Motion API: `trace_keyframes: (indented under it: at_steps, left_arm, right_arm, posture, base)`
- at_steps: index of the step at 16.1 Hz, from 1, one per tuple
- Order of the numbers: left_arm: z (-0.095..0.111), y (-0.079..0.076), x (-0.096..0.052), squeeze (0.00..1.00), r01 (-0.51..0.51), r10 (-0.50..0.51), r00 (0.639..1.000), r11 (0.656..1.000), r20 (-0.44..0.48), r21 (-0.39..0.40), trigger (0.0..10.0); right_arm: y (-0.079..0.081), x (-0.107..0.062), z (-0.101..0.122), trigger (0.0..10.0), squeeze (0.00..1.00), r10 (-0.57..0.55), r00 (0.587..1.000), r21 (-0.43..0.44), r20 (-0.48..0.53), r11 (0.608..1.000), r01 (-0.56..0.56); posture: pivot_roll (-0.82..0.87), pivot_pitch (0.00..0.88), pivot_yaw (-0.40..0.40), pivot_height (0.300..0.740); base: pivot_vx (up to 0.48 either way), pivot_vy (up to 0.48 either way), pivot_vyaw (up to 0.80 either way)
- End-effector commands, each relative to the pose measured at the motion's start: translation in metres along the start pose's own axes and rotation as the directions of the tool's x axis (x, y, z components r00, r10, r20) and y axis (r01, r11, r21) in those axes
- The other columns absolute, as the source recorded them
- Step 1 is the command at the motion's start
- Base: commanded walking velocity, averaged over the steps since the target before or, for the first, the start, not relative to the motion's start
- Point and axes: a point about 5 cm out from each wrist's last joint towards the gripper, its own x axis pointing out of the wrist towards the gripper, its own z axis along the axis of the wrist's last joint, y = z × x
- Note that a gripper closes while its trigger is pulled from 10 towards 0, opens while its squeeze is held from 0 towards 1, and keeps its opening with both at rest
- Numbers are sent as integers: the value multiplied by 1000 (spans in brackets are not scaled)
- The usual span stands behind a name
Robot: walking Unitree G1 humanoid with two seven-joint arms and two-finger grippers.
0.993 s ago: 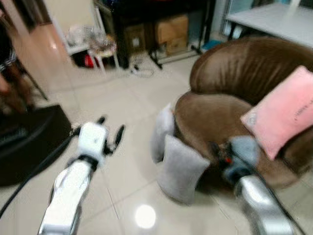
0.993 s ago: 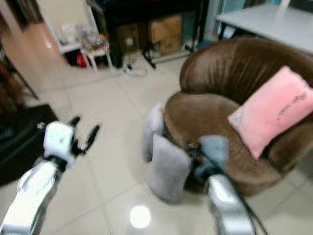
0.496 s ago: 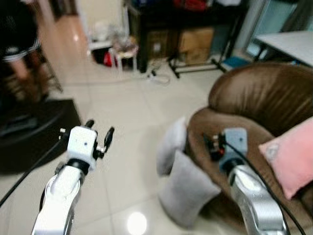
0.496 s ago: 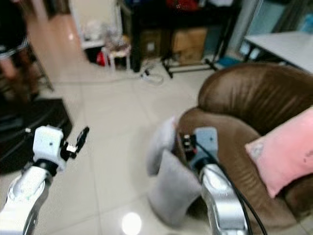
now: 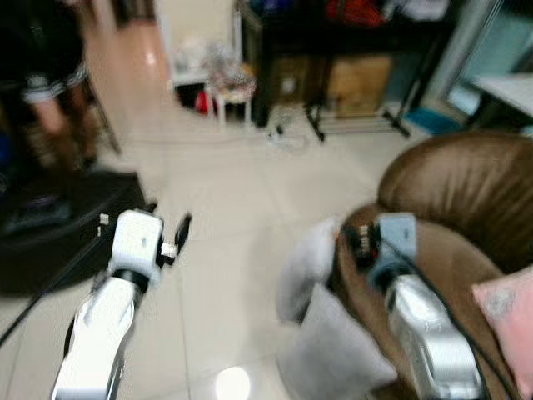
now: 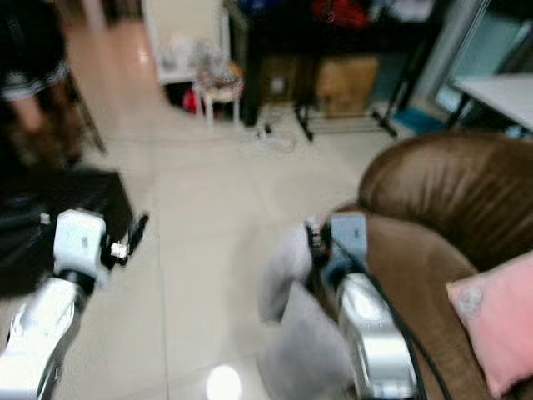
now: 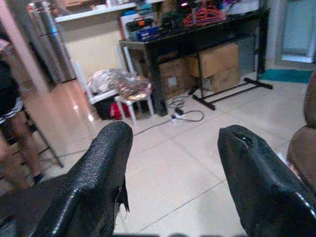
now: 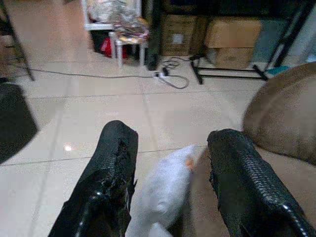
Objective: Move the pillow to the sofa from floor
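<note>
Leaning against the brown sofa (image 5: 466,192), two grey pillows (image 5: 329,354) stand on the floor (image 5: 241,192); right end effector (image 8: 168,192) hovers above (fingers wide), left end effector (image 7: 173,182) likewise wide.

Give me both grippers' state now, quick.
Left gripper: open, empty, raised over the tiled floor.
Right gripper: open, empty, above a grey pillow by the sofa.

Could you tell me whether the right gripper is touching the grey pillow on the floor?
Apart. In the right wrist view the open right gripper hovers above the grey pillow, whose surface lies beyond the fingers with nothing pressed against it.
</note>
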Motion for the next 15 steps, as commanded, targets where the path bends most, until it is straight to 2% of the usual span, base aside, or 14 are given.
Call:
trace_keyframes:
  at_steps: [1, 4, 7, 15]
  left_arm:
    - [2, -7, 4, 0, 26, -26, 1000, 1000, 7, 4, 10000]
    - [2, -6, 4, 0, 24, -24, 1000, 1000, 8, 9, 10000]
    - [0, -8, 4, 0, -1, 1, 1000, 1000, 11, 27, 10000]
    - [-5, -9, 2, 0, -17, 17, 1000, 999, -1, 36, 10000]
  right_arm:
    - [-8, 0, -1, 10000, 0, -21, 1000, -11, 0, 1000, 21]
    - [-7, 1, -1, 10000, 0, -11, 1000, 6, 6, 1000, 11]
    - [-9, -3, -8, 10000, 0, -13, 1000, 55, -5, 998, 13]
    - [-8, 0, -7, 10000, 0, 14, 1000, 20, -2, 1000, -14]
  posture:
    - [26, 0, -23, 740]
    - [22, 0, -20, 740]
    - [18, 0, -20, 730]
    - [18, 0, -26, 675]
  base:
    - [394, 0, 0]
    - [371, 0, 0]
    - [0, 0, 0]
    - [0, 0, 0]
